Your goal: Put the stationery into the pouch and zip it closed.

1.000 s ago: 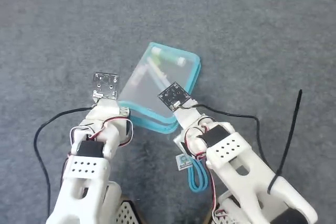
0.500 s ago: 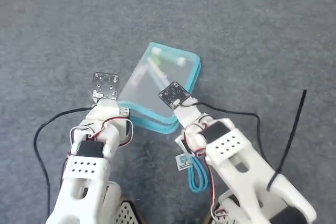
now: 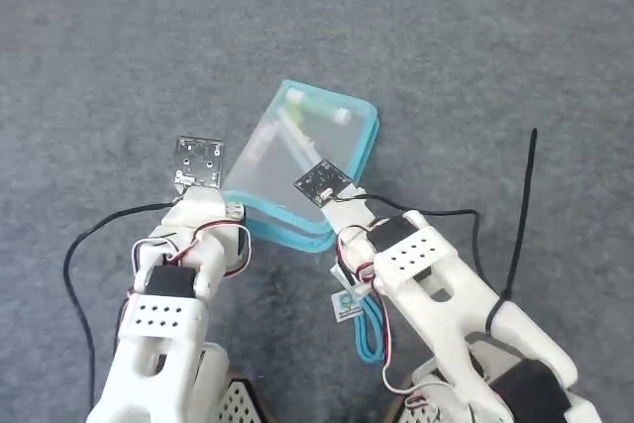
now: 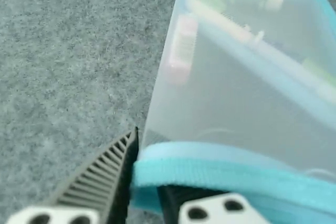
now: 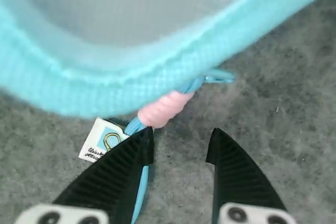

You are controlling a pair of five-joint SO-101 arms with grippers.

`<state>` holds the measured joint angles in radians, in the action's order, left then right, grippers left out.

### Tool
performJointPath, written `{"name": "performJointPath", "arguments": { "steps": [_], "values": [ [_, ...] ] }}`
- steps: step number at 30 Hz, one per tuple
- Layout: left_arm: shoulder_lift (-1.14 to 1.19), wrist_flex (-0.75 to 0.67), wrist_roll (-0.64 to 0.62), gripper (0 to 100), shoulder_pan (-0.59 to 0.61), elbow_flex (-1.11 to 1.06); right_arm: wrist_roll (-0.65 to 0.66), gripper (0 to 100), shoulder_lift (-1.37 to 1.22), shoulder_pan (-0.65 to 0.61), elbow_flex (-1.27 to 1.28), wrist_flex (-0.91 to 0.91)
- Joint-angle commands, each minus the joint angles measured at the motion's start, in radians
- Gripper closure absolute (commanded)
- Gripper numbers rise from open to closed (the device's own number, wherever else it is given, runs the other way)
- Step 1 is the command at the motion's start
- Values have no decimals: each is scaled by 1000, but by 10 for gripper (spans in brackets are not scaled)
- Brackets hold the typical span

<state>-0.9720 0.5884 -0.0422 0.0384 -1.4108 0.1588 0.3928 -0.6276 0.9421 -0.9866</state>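
- The grey felt table top (image 3: 475, 66) lies under everything, and both of my arms come in from the near edge.
- The pouch (image 3: 265, 167) is the biggest thing on it: clear plastic with a teal border, lying flat and turned at an angle. Its near edge sits between my two wrists.
- My left gripper (image 4: 149, 171) is at the pouch's near left corner. Its fingers are clenched on the teal border, which passes straight between them.
- My right gripper (image 5: 181, 135) is at the near right corner, just off the border. Its fingers are spread apart with nothing between them but bare felt.
- Inside the pouch, a green and white tube (image 3: 317, 106) lies along the far edge.
- Beside it, still inside, a pale blue pen (image 4: 252, 56) and a thin white stick (image 3: 292, 131) run lengthwise.
- A short pink and white piece (image 4: 181, 51) rests against the pouch's left side wall, also inside.
- A blue cord (image 3: 371, 329) trails from the zip corner back under my right arm, touching one of my right fingers.
- A pink bead (image 5: 163, 107) sits on that cord, right against the teal border and just ahead of my open fingers.
- A small white tag (image 5: 102, 140) lies on the felt by the cord.
- I cannot tell whether the zip is drawn fully shut.
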Motion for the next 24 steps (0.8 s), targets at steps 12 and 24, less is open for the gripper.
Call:
{"name": "performJointPath", "arguments": {
  "steps": [12,24],
  "values": [
    [0,-34,-17,990,9,54,123,816,160,12,-49,70],
    [0,-31,-17,990,9,54,69,816,101,16,-41,254]
  ]
}}
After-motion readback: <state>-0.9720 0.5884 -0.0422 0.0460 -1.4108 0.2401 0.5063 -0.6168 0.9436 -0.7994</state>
